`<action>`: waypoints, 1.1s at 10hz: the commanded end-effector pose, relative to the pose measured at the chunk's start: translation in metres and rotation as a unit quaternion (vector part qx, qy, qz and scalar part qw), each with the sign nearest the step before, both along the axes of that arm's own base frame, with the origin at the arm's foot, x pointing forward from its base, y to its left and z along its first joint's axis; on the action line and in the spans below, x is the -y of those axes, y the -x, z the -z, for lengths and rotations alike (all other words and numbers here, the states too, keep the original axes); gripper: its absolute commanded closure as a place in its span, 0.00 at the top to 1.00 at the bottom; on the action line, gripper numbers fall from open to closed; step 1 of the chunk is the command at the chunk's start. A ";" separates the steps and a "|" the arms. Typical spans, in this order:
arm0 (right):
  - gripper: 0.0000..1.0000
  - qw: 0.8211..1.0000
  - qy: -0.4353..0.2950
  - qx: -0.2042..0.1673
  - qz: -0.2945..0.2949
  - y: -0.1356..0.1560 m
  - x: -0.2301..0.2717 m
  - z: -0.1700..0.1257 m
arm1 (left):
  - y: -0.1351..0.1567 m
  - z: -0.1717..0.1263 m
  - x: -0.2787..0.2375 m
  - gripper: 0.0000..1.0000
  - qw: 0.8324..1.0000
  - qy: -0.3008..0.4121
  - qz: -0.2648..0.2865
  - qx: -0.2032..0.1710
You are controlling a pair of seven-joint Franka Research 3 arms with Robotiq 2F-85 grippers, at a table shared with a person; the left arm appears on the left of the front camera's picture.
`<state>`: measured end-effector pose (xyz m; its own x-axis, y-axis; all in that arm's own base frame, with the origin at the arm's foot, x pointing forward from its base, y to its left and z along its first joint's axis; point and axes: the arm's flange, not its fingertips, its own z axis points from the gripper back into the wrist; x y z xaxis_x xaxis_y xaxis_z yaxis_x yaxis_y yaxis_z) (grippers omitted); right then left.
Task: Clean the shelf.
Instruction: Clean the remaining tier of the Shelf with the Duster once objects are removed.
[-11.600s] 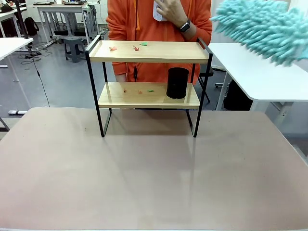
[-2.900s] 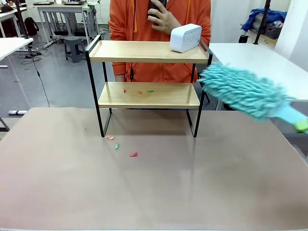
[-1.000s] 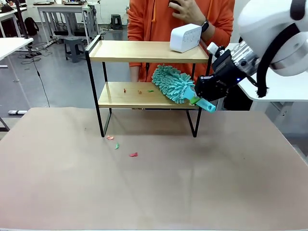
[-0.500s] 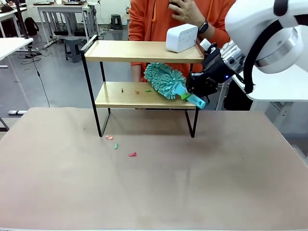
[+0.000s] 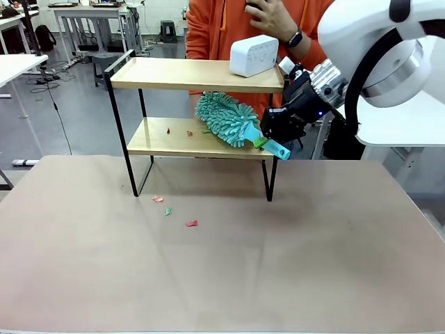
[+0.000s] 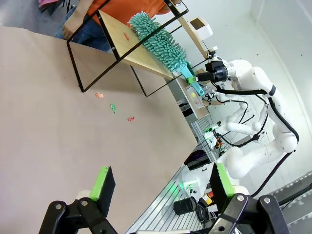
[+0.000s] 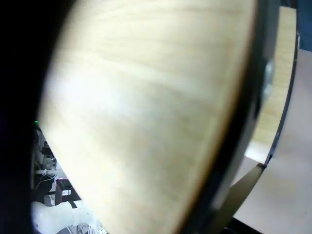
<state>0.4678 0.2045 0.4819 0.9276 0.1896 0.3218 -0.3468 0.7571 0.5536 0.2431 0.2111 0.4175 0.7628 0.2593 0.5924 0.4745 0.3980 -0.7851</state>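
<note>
The shelf (image 5: 188,75) stands at the far middle of the table, two wooden boards in a black frame. A fluffy teal duster (image 5: 226,120) lies across its lower board, its handle held by my right gripper (image 5: 276,132), which is shut on it at the shelf's right end. Two small paper scraps (image 5: 169,130) lie on the lower board left of the duster. In the left wrist view my left gripper (image 6: 161,179) stands open over the bare table, far from the shelf (image 6: 141,56) and duster (image 6: 157,41). The right wrist view shows a blurred wooden board (image 7: 146,112) up close.
A white box (image 5: 254,56) sits on the top board at the right. Three coloured scraps (image 5: 167,211) lie on the brown table (image 5: 222,278) in front of the shelf's left leg. A person in an orange top (image 5: 222,28) stands behind the shelf.
My right gripper has pushed the duster leftward along the lower board. The whole shelf, with the white box, has slid left on the table.
</note>
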 end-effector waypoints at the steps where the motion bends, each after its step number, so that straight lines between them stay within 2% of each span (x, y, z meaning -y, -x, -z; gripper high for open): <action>1: 0.10 1.000 -0.014 -0.010 -0.020 0.009 0.000 0.016 | 0.001 -0.001 0.002 1.00 1.000 0.003 0.001 0.014; 6: 0.10 0.999 -0.041 0.003 -0.003 0.030 0.027 0.019 | 0.001 -0.001 0.002 1.00 1.000 0.003 0.001 0.014; 9: 0.10 0.999 -0.053 0.005 -0.003 0.053 0.048 0.013 | 0.001 -0.001 0.002 1.00 1.000 0.003 0.001 0.014; 11: 0.10 0.998 -0.053 0.026 0.011 0.070 0.054 0.012 | 0.001 -0.001 0.002 1.00 1.000 0.003 0.001 0.014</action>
<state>0.4094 0.1560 0.4707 0.9292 0.1459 0.3395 -0.3350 0.7206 0.6071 0.2431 0.2112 0.4177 0.7625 0.2591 0.5928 0.4749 0.3980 -0.7849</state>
